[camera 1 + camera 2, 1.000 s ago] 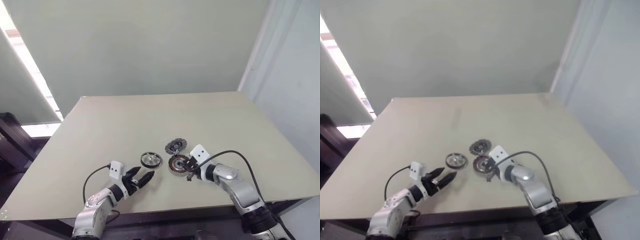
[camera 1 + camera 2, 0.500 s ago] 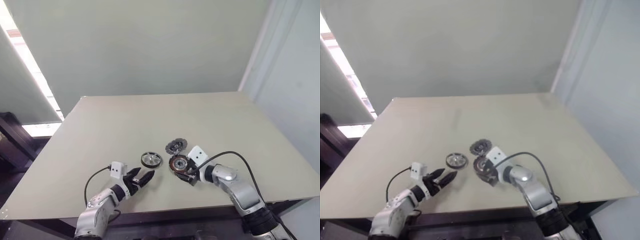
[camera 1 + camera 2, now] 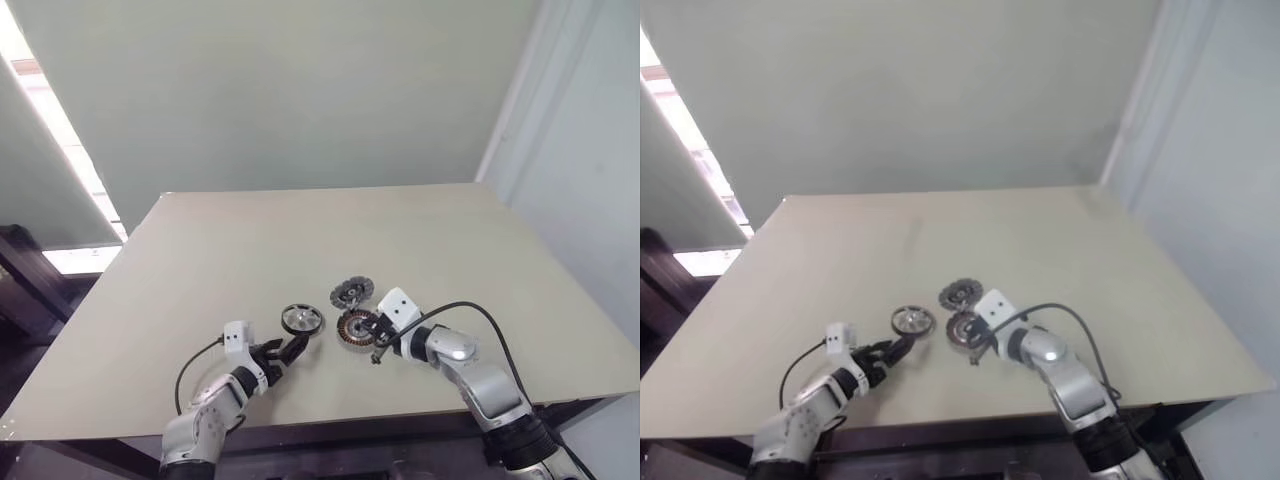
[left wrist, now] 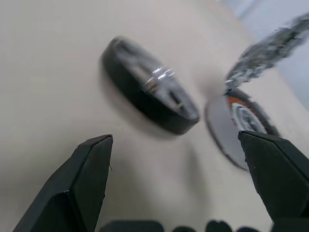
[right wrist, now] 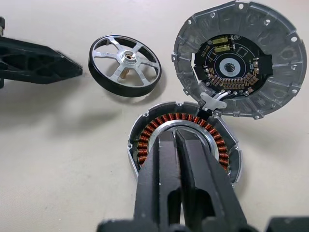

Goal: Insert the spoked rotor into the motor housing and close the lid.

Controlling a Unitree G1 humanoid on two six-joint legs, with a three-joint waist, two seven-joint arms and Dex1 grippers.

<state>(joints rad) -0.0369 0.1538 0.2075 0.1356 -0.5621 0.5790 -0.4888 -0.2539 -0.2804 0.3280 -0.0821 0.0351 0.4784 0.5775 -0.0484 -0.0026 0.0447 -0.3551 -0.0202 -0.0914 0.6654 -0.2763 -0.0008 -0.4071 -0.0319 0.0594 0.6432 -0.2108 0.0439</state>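
Observation:
The spoked rotor [image 3: 302,319], a dark disc with a shiny rim and silver spokes, lies flat on the table. To its right is the motor housing [image 3: 357,327], ringed with copper windings [image 5: 149,137]. The grey notched lid [image 3: 351,292] lies just behind the housing, its underside up, touching the housing's rim. My right gripper [image 5: 175,133] is shut with nothing in it, its tips over the housing's centre ring. My left gripper [image 4: 175,137] is open, pointing at the rotor [image 4: 149,99] from close in front, not touching it.
The three discs lie close together on a plain beige table [image 3: 300,230], not far from its front edge [image 3: 330,420]. A black cable [image 3: 470,310] loops over my right forearm. A wall stands beyond the far edge.
My right gripper's fingers spread around the housing half a second ago and have shut again. My left gripper has rolled at the wrist while staying in front of the rotor.

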